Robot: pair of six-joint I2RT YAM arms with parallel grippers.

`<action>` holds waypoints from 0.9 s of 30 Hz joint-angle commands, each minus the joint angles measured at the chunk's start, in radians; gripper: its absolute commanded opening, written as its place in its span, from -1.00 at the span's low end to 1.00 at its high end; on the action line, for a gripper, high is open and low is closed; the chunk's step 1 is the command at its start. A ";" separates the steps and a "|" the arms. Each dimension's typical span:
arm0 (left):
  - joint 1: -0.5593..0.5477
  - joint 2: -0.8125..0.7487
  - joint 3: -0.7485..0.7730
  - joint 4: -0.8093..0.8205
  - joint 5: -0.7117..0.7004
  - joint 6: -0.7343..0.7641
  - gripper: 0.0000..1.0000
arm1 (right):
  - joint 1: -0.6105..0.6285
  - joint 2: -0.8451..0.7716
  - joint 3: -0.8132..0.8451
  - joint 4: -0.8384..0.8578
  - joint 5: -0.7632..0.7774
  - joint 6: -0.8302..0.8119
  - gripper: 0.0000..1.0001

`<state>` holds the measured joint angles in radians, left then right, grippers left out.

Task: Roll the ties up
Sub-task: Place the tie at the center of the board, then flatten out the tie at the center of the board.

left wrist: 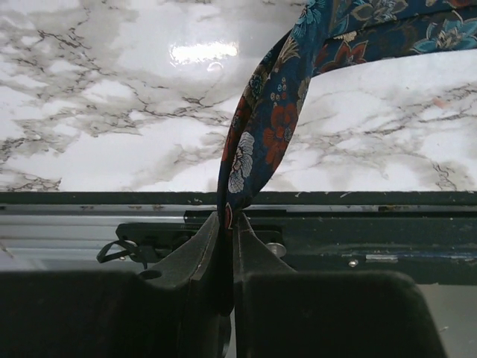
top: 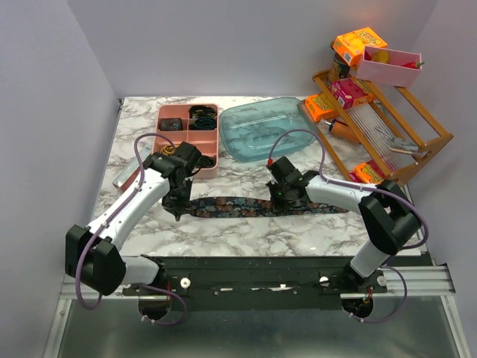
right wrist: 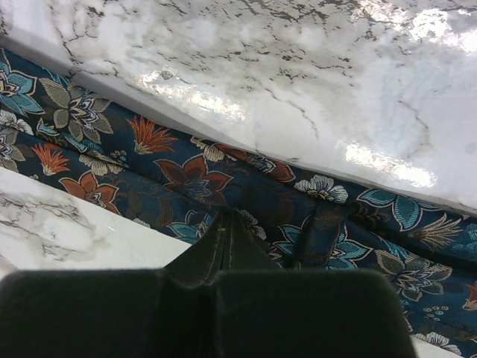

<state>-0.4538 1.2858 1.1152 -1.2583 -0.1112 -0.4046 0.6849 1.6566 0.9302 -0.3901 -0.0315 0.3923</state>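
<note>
One tie (top: 246, 205), dark navy with orange, red and pale-blue flowers, lies stretched left to right across the marble table in front of both arms. My left gripper (top: 179, 211) is at its left end. In the left wrist view the narrow end of the tie (left wrist: 261, 127) rises off the table and runs down between the fingers of my left gripper (left wrist: 229, 220), which are pinched on it. My right gripper (top: 277, 195) is over the middle of the tie. In the right wrist view, that gripper (right wrist: 229, 216) is shut with its tips resting on the tie (right wrist: 186, 179).
A pink compartment tray (top: 170, 112) holding dark rolled items stands at the back left. Beside it is a blue translucent tray (top: 261, 128). A wooden rack (top: 432, 138) with snack boxes stands at the back right. A silver object (top: 127, 177) lies by the left arm.
</note>
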 commanded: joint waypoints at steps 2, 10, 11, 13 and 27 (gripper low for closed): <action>-0.002 0.076 0.043 -0.004 -0.122 -0.003 -0.64 | -0.010 -0.014 -0.021 -0.078 0.050 -0.032 -0.99; 0.012 0.176 0.058 -0.030 -0.243 -0.043 -0.55 | -0.008 -0.060 0.009 -0.079 -0.010 -0.093 -0.99; 0.013 0.185 0.061 -0.035 -0.255 -0.052 -0.50 | -0.008 -0.063 0.012 -0.081 -0.011 -0.102 -0.99; 0.020 0.190 0.066 -0.047 -0.280 -0.063 -0.06 | -0.005 -0.069 0.016 -0.081 -0.030 -0.110 -0.99; 0.050 0.158 0.159 0.051 -0.274 -0.014 0.79 | 0.117 -0.078 0.116 -0.020 -0.110 -0.230 0.37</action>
<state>-0.4122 1.4807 1.2346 -1.2835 -0.4038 -0.4557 0.7589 1.5879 0.9966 -0.4507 -0.0914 0.2260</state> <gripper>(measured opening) 0.890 0.571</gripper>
